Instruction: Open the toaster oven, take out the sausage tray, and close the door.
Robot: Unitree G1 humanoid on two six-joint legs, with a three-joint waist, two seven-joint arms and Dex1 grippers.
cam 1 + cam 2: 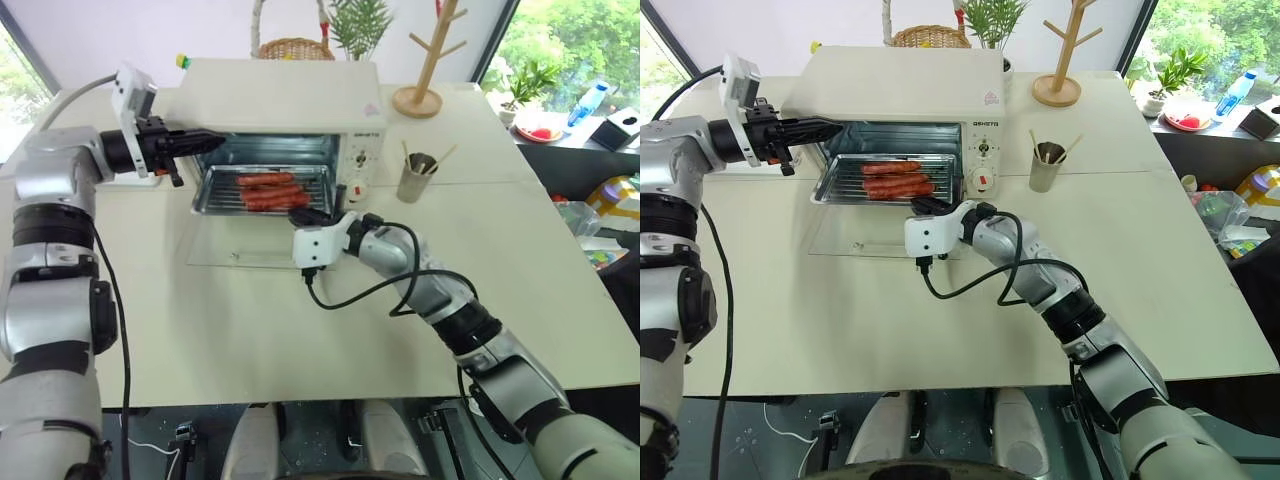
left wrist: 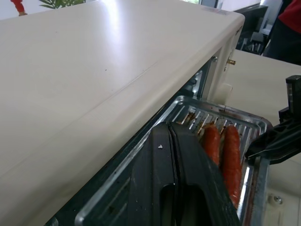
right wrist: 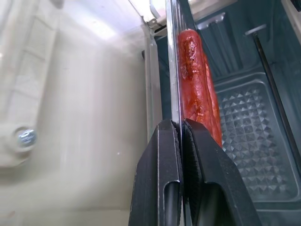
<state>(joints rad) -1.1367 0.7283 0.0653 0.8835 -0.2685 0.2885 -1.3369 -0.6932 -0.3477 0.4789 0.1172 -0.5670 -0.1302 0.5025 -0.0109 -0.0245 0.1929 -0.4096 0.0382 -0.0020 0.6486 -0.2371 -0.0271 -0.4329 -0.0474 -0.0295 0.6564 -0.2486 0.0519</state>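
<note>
The sausage tray (image 1: 883, 179) juts from the toaster oven (image 1: 902, 95), its front rim pinched by the right gripper (image 1: 927, 206); the left gripper (image 1: 845, 126), pressed together, hovers above it.

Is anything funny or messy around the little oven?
Nothing is spilled or broken. The sausage tray sticks halfway out of the toaster oven, over the door lying open flat, because the right tool is pinching its front rim. The left tool, shut, rests at the oven's upper left corner.
</note>
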